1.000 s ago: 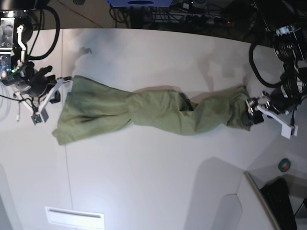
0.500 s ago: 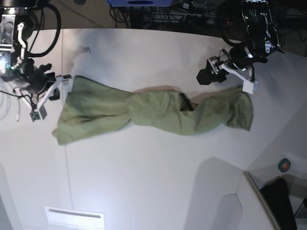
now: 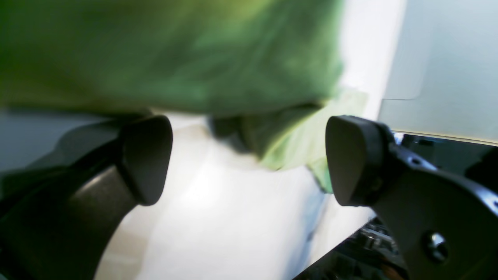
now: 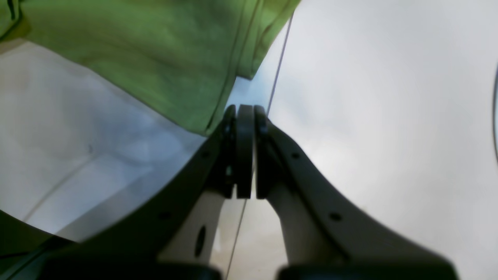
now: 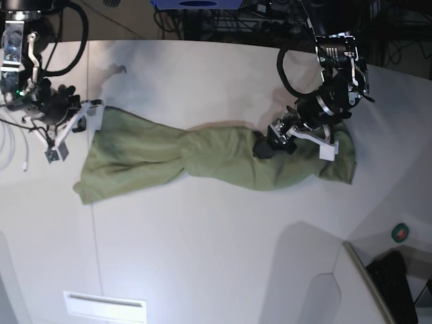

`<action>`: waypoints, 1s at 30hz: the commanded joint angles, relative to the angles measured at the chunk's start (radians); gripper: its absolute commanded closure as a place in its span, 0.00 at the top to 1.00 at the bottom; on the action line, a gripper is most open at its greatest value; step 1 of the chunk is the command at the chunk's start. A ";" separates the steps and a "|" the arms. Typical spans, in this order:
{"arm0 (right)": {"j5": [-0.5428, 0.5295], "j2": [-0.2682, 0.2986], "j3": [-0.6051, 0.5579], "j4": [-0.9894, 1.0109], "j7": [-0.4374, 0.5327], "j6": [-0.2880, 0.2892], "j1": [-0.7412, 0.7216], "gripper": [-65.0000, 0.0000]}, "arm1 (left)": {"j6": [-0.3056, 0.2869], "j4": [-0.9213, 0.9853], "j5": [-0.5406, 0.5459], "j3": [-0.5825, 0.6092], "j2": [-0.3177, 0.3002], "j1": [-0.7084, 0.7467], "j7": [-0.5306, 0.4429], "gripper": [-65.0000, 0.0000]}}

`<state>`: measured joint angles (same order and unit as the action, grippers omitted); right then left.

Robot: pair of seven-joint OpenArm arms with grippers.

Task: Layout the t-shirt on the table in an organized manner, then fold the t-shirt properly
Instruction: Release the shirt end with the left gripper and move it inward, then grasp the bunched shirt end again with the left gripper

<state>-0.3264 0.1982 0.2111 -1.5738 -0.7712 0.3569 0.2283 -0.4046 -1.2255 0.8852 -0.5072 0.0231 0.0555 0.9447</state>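
T-shirt: I see the olive-green t-shirt (image 5: 216,158) lying on the white surface (image 5: 202,256), stretched out long from side to side and bunched narrow in the middle like a twisted rope. The wider end is toward the base view's left, the other end toward its right.

Left hand: my left hand (image 5: 262,147) is over the middle part of the cloth, at a dark opening in the folds. In the left wrist view its two dark fingers (image 3: 146,159) stand wide apart, and the green cloth (image 3: 175,54) lies blurred beyond them. Nothing sits between the pads. I cannot tell if the tips touch the cloth.

Right hand: my right hand (image 5: 91,115) is at the upper corner of the wide end of the shirt. In the right wrist view the hand (image 4: 245,151) has its fingers pressed together, with no cloth between them. The hem of the shirt (image 4: 155,58) is just beside the tips; whether it touches them I cannot tell.

Seam: a thin dark seam line (image 4: 278,66) runs on the surface, past the closed fingertips and under the corner of the cloth.

Surface edge: the curved far edge of the surface is at the top of the base view, and dark cables are behind it.
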 commanded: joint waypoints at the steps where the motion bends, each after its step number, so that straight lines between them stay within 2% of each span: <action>1: -0.007 0.011 0.004 -0.004 0.017 0.004 -0.010 0.00 | -0.014 -0.014 0.038 -0.003 0.007 -0.015 -0.006 0.89; 6: -0.006 0.011 0.004 0.020 0.017 0.004 -0.010 0.00 | -0.012 -0.004 0.107 -0.009 0.007 -0.027 -0.010 0.88; 7: -0.006 0.011 0.004 0.022 0.017 0.004 -0.010 0.00 | -0.012 -0.007 0.107 -0.011 0.005 -0.029 -0.010 0.86; 12: -0.006 0.014 0.004 0.023 0.017 0.006 -0.011 0.00 | -0.012 -0.004 0.107 -0.058 -0.022 -0.059 -0.011 0.56; 15: -0.006 0.013 0.004 0.023 0.017 0.006 -0.013 0.00 | -0.010 -0.001 0.105 -0.107 -0.039 -0.085 -0.011 0.46; 26: -0.006 0.011 0.004 0.023 0.019 0.006 -0.019 0.00 | -0.010 0.135 0.105 -0.084 -0.154 -0.102 -0.010 0.43; 28: -0.009 0.007 0.011 0.025 0.022 0.006 -0.030 0.00 | -0.010 0.141 0.105 -0.083 -0.170 -0.101 -0.010 0.34; 30: -0.009 -0.022 0.015 0.026 0.034 0.006 -0.031 0.00 | -0.010 0.138 0.105 -0.080 -0.182 -0.101 -0.008 0.11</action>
<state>-0.3260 0.1707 0.2237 -1.5356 -0.7471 0.3565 0.2047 -0.4007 -1.0706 0.9676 -0.5900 -0.1532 -0.0307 0.9440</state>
